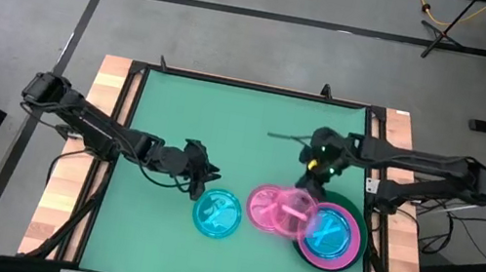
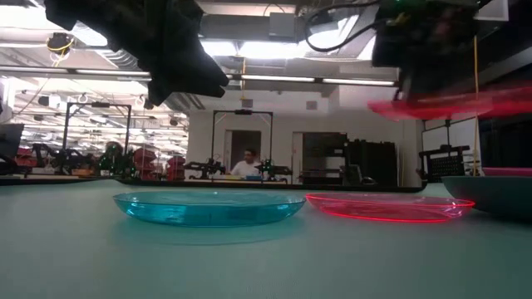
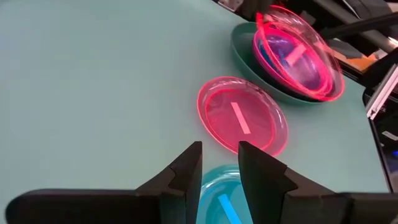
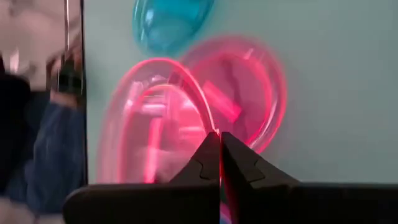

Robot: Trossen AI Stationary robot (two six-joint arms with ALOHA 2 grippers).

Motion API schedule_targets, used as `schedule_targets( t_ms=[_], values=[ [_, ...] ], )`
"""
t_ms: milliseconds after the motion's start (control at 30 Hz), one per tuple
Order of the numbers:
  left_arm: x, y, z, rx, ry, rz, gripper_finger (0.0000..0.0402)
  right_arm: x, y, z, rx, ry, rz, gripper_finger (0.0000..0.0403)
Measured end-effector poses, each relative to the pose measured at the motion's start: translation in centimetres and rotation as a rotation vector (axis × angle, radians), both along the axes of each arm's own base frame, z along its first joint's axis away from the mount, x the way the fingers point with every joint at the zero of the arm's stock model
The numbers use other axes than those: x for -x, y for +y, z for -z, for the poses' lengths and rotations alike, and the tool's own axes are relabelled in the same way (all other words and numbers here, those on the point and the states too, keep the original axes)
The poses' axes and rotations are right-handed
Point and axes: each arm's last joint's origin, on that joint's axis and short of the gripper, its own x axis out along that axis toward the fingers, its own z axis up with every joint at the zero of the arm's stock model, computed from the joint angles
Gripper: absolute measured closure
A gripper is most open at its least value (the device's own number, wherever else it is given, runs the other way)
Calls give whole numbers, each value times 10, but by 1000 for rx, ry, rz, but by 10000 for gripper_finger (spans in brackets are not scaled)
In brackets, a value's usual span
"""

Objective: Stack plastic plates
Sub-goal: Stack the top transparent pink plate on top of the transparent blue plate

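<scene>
A translucent cyan plate lies flat on the green mat. One translucent pink plate lies flat to its right. A second translucent pink plate is in the air, shut in my right gripper, over the gap between the lying pink plate and the stack. The stack is a dark green plate with a hot pink plate and a cyan plate in it. My left gripper hovers open above the cyan plate's far-left edge. My right gripper pinches the lifted pink plate by its rim, on the far side of the plate, between the two fingers. The fingers slant down from the table's far side. The plate is lifted clear and close to level, reaching out toward the near edge.
The green mat is bare across its far half and left side. A black frame and wooden boards border it. In the low view a person sits far off in the room behind the table.
</scene>
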Motion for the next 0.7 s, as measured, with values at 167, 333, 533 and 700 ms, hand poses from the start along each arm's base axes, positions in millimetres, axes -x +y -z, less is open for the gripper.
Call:
schedule_targets(
  t_ms=[167, 333, 533, 700],
  values=[
    [0, 0, 0, 0, 0, 0, 304, 8, 23, 4, 2, 87, -125, 403],
    [0, 0, 0, -1, 0, 0, 304, 16, 41, 7, 12, 158, -238, 403],
    [0, 0, 0, 0, 0, 0, 304, 24, 50, 10, 22, 224, -309, 403],
    [0, 0, 0, -1, 0, 0, 304, 32, 48, 12, 64, 290, -350, 403]
  ],
)
